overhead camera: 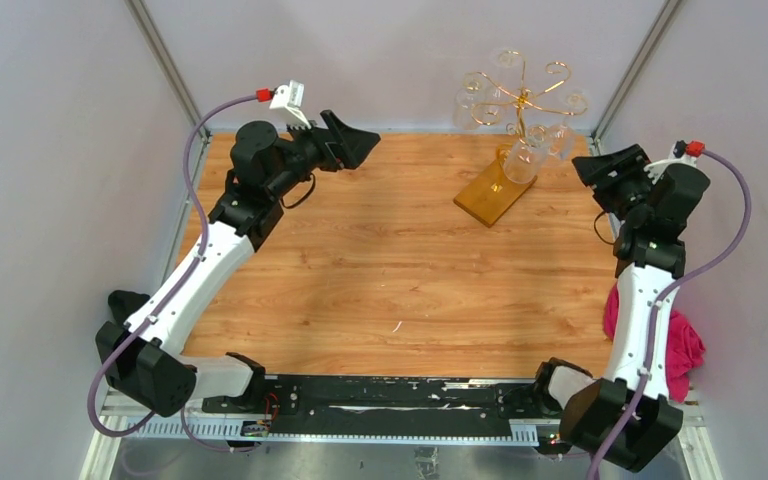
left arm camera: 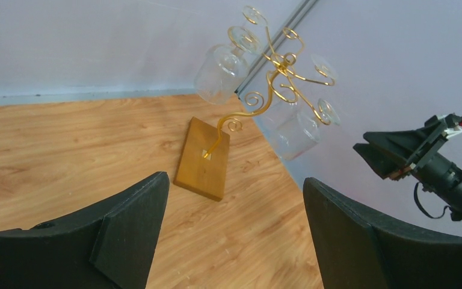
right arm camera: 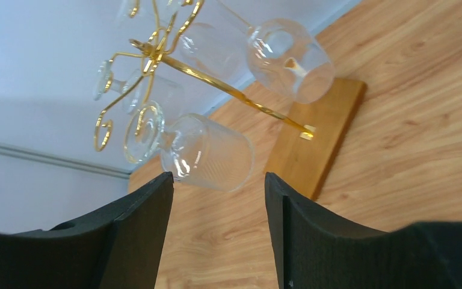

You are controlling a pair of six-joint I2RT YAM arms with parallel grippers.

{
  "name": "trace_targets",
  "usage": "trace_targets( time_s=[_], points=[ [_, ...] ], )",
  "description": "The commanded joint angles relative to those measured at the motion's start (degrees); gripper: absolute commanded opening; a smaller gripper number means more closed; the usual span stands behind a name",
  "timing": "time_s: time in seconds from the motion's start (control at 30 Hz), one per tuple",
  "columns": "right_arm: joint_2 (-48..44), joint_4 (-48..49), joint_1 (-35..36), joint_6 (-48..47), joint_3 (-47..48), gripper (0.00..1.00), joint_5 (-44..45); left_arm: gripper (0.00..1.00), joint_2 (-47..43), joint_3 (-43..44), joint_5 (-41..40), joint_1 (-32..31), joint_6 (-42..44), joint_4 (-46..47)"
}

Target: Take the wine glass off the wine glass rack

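The wine glass rack (overhead camera: 520, 100), gold wire on an amber base (overhead camera: 493, 190), stands at the back right of the wooden table. Several clear glasses hang upside down from its curled arms. My right gripper (overhead camera: 585, 165) hovers just right of it. In the right wrist view its jaws (right arm camera: 218, 176) stand apart with nothing between them. The bowl of the nearest wine glass (right arm camera: 210, 153) lies just beyond the fingertips, its foot caught in a spiral. A second glass (right arm camera: 289, 57) hangs further off. My left gripper (overhead camera: 365, 140) is wide open at the back left (left arm camera: 234, 179), far from the rack (left arm camera: 275, 72).
A crumpled pink cloth (overhead camera: 685, 340) lies at the table's right edge beside the right arm. Pale walls close in the back and both sides, with the back wall right behind the rack. Metal frame posts (overhead camera: 165, 60) run up the corners.
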Motion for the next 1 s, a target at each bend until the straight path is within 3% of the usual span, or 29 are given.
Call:
trace_targets(
  time_s=[0.0,0.2,0.57,0.63,0.8,0.97],
  points=[
    [1.7,14.3,-3.4,9.2,-1.0,0.62,-13.3,0.87,-0.2,-1.6,2.2,0.5,-1.0,2.9],
    [6.2,26.2,-6.4,19.5,-4.5,0.61,-20.6,0.87,0.3,-2.4,2.4,0.5,-1.0,3.0],
    [15.5,35.5,-6.2,25.4,-4.1,0.35,-26.2,0.87,-0.8,-5.0,1.7,0.5,-0.9,4.2],
    [16.3,36.4,-6.0,25.9,-3.6,0.36,-26.7,0.87,-0.8,-5.2,2.0,0.5,-0.6,4.1],
    [17.7,35.8,-5.1,25.7,-2.1,0.49,-27.3,0.85,-0.9,-5.6,2.0,0.5,-0.1,4.1],
    [19.3,37.0,-3.6,26.7,-0.7,0.50,-27.3,0.85,-1.0,-5.8,2.0,0.5,0.0,4.1]
  ],
)
